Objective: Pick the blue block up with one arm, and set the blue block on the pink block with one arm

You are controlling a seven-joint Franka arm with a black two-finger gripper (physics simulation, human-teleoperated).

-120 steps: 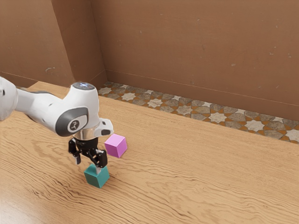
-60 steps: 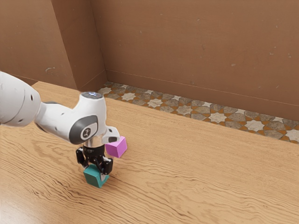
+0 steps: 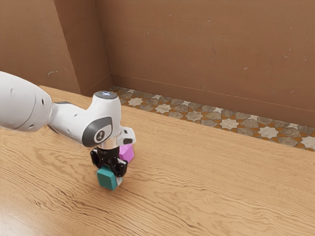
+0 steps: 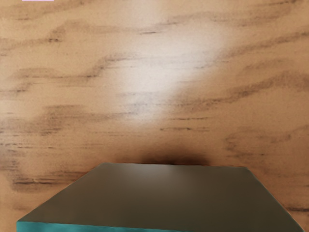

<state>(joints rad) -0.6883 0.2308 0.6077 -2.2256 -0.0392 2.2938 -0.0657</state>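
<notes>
The gripper (image 3: pixel 111 174), clamped on the blue block (image 3: pixel 106 179), now holds it raised off the table (image 3: pixel 211 191) where it previously rested; placement on the pink block (image 3: pixel 128 153) just behind the gripper is outstanding.

Setting: bare indoor room, simulator-rendered, no marked trade or use. Walls (image 3: pixel 206 44): plain brown panels, meeting at an inside corner (image 3: pixel 102 44), with a low skirting strip along the foot. Floor (image 3: pixel 231 123): brown and grey tiles in a repeating star pattern. Table (image 3: pixel 221 187): broad top in light wood with strong wavy grain, the same grain seen close in the wrist view (image 4: pixel 145 72).
</notes>
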